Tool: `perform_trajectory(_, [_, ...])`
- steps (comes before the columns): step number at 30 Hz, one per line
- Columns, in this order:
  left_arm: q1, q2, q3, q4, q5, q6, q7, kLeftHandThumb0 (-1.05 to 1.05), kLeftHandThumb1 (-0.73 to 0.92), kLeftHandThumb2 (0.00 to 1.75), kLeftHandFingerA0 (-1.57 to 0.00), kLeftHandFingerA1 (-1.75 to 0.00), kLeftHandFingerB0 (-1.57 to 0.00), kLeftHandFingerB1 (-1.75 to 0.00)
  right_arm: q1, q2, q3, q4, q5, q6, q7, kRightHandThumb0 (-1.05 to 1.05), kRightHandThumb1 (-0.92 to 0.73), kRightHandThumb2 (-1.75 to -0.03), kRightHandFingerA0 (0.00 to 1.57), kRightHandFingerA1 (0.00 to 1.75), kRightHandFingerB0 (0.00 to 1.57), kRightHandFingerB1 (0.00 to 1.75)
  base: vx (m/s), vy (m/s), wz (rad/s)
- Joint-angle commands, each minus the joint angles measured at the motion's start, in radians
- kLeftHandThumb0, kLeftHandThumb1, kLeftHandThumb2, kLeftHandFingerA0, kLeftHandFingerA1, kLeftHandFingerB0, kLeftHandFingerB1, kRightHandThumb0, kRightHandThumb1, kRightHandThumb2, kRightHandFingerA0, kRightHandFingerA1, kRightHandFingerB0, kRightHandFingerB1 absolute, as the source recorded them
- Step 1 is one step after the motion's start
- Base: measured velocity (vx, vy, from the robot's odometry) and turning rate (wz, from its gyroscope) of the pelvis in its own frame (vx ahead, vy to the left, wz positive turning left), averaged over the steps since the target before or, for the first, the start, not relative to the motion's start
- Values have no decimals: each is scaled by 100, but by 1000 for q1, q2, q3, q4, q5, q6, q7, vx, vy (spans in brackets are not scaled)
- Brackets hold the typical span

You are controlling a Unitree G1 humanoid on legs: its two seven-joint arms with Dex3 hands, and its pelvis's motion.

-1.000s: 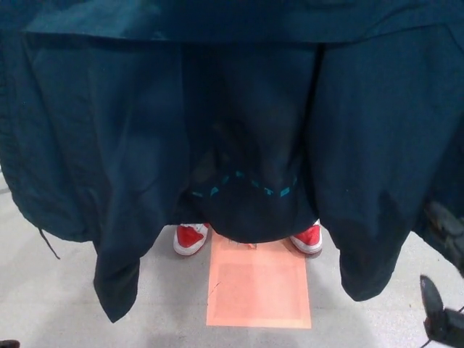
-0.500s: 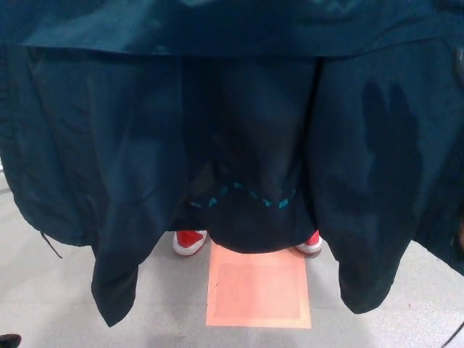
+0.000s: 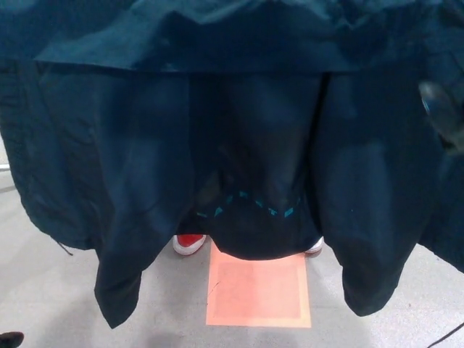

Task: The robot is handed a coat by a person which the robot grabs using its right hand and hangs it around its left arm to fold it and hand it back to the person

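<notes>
**Coat held up wide, right hand barely caught on camera**

The coat [image 3: 239,145] was held up spread wide right in front of the head camera, so nearly the whole view was filled by it. Both sleeves were left dangling below the hem. Under the hem, a person's red shoes [image 3: 190,243] were spotted at the far edge of an orange square [image 3: 257,290] marked on the floor [image 3: 43,290].

What could go wrong, as a guess: with the view blocked this badly, only a thin fold of that smooth-looking fabric might get pinched. The coat could then be dropped once the person's grip was let go. A loose sleeve could also be snagged or trapped when the thing gets draped over the left arm.

The right hand [image 3: 442,119] was only caught as a blurry smear at the right edge, raised high against the coat's upper part. Whether it was released, clenched or grasping cloth couldn't be told, nor whether the coat was even touched. The left hand wasn't seen except for a dark fingertip at the bottom left corner.
</notes>
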Motion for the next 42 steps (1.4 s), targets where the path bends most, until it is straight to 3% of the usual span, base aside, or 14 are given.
perform_trajectory(1, [-10, 18, -2, -8, 9, -41, -3, -33, 62, 115, 0, -47, 0, -47, -293, -72, 154, 242, -76, 280, 272, -89, -89, -122, 0, 12, 0, 14, 0, 0, 0])
perform_trajectory(2, [-9, 22, -17, -12, 28, -46, 18, -66, 92, 73, -22, -32, -17, -31, -340, -62, 185, 307, -98, 276, 287, -90, -81, -98, 0, 4, 0, 13, 0, 0, 0])
perform_trajectory(13, [5, 21, -20, -9, 22, -52, 13, -33, 60, 114, 0, -47, 0, -47, -640, 4, 407, 707, -224, 267, 356, -92, -85, -121, 0, 13, 0, 16, 0, 0, 0])
perform_trajectory(18, [14, 18, -18, -8, 17, -56, 14, -34, 59, 114, 0, -46, 0, -46, -747, 37, 479, 870, -234, 271, 452, -95, -72, -92, 0, 4, 0, 13, 0, 0, 0])
perform_trajectory(21, [14, 21, -18, -10, 17, -69, 9, -33, 60, 114, -1, -47, -1, -46, -779, 39, 518, 909, -248, 257, 514, -94, -74, -115, 0, 10, 0, 13, 0, 0, 0])
perform_trajectory(22, [13, 20, -18, -11, 17, -71, 8, -67, 92, 72, -21, -32, -18, -30, -785, 41, 524, 921, -245, 253, 530, -95, -72, -113, 0, 10, 0, 13, 0, 0, 0])
perform_trajectory(27, [9, 22, -15, -6, 12, -79, 0, -68, 92, 72, -21, -32, -17, -30, -819, 56, 545, 955, -199, 225, 674, -95, -67, -110, 0, 10, 0, 14, 0, 0, 0])
perform_trajectory(28, [7, 23, -15, -8, 12, -78, -3, -67, 92, 73, -22, -32, -17, -30, -831, 64, 549, 955, -176, 229, 734, -101, -68, -88, 0, 7, 0, 16, 0, 0, 0])
perform_trajectory(30, [6, 24, -18, -7, 15, -74, -7, -66, 92, 73, -21, -32, -16, -30, -837, 79, 536, 965, -143, 254, 776, -97, -65, -106, 0, 9, 0, 13, 0, 0, 0])
perform_trajectory(31, [8, 22, -12, -11, 5, -74, -21, -33, 61, 115, 0, -46, 0, -47, -844, 91, 527, 975, -118, 270, 813, -105, -69, -106, 0, 2, 0, 6, 0, 0, 0])
perform_trajectory(38, [7, 24, -6, -7, -1, -79, -29, -32, 62, 115, 0, -47, 0, -47, -889, 153, 472, 1001, -27, 431, 932, -101, -61, -95, 0, 0, 0, 0, 0, 0, 0])
perform_trajectory(39, [7, 25, -7, -7, 1, -80, -28, -32, 62, 115, 0, -46, 0, -47, -901, 162, 471, 1005, -27, 460, 942, -87, -65, -60, 0, 12, 0, 6, 0, 0, 0])
perform_trajectory(40, [9, 26, -2, -6, -5, -90, -37, -32, 62, 115, 0, -47, 0, -47, -911, 164, 489, 1005, -53, 429, 939, -91, -55, -96, 1, 16, 0, 9, 0, 0, 0])
perform_trajectory(42, [11, 29, -4, -5, -2, -92, -42, -33, 60, 114, 0, -47, 0, -47, -926, 164, 542, 1007, -130, 337, 912, -99, -57, -100, 0, 0, 0, 2, 0, 0, 0])
